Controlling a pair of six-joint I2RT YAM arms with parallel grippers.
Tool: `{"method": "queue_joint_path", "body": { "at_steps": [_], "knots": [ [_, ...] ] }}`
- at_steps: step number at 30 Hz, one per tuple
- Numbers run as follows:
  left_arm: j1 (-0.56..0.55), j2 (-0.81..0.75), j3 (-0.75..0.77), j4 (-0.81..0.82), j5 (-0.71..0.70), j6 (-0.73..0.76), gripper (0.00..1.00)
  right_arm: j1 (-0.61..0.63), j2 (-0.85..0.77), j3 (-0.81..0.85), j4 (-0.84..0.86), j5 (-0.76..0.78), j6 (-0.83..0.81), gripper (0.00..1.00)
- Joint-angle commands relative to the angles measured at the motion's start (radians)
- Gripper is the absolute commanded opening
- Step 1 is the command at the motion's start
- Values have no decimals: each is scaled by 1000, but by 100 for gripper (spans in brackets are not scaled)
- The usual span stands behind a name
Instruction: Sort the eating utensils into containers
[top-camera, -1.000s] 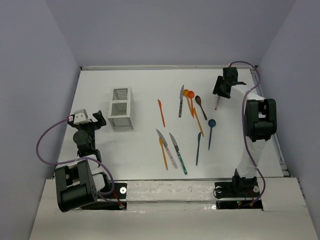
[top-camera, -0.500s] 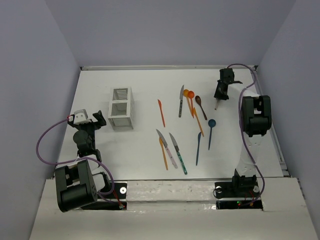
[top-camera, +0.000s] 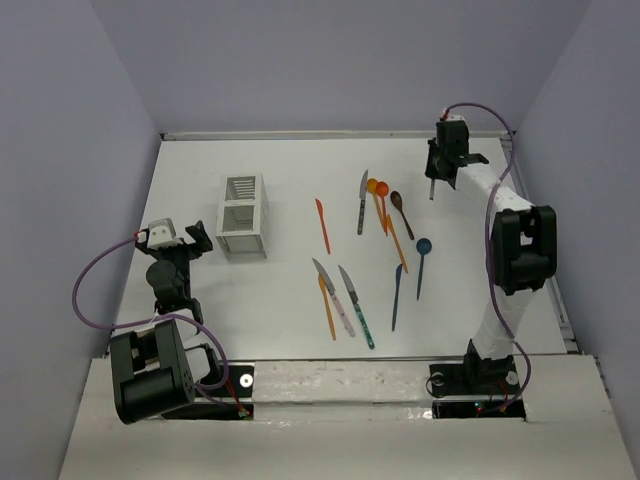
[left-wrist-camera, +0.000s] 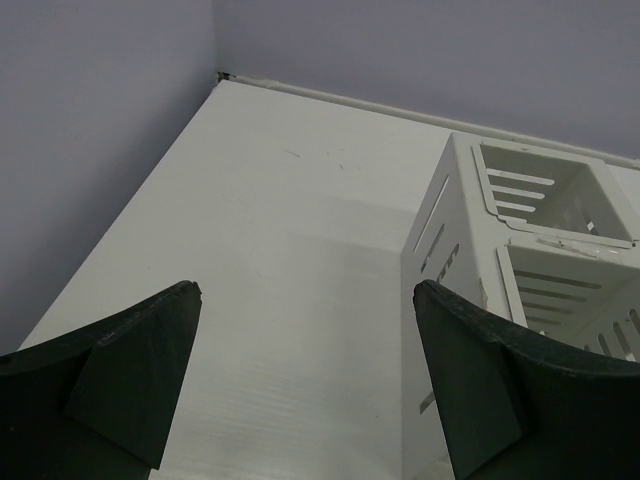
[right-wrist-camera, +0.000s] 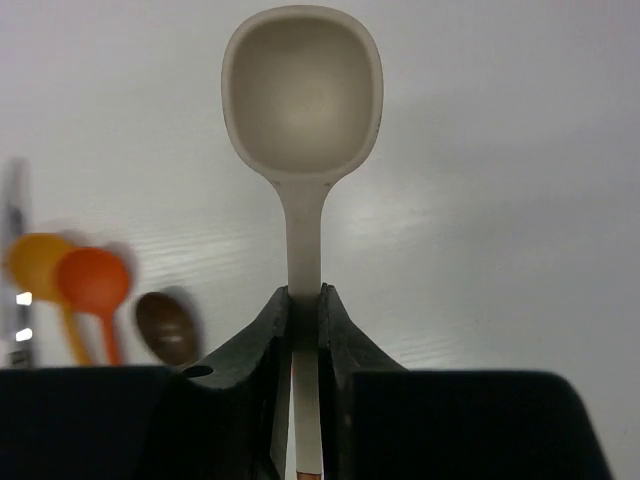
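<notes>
Probably light, stiff and slippery, the slim beige plastic spoon (right-wrist-camera: 302, 90) is clamped by its handle in the right end effector (right-wrist-camera: 304, 300); the left end effector (left-wrist-camera: 305, 330) stands apart.

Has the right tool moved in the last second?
Yes. The right tool, gripping the beige spoon, moved toward the table's far edge, away from the brown spoon.

Right gripper (top-camera: 438, 170) far right over tabletop (top-camera: 270, 290), slim utensil (top-camera: 432, 190) hanging from it. Left gripper (top-camera: 196, 238) near left, just beside white caddy (top-camera: 243, 216). Loose utensils (top-camera: 424, 245) lie centre-right.
</notes>
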Motion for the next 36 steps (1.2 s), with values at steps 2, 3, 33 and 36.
{"method": "queue_joint_path", "body": {
  "at_steps": [2,3,33,36],
  "knots": [
    [7,-7,11,125,3,19,99,295,-347,-47,466,-116,-213,0],
    [7,-7,11,124,3,18,99,345,-363,-49,519,-145,-236,0],
    [9,-11,-4,139,22,16,99,742,582,734,995,-507,-302,0],
    [12,-49,-30,214,33,18,99,742,567,686,1005,-504,-293,0]
  ]
}}
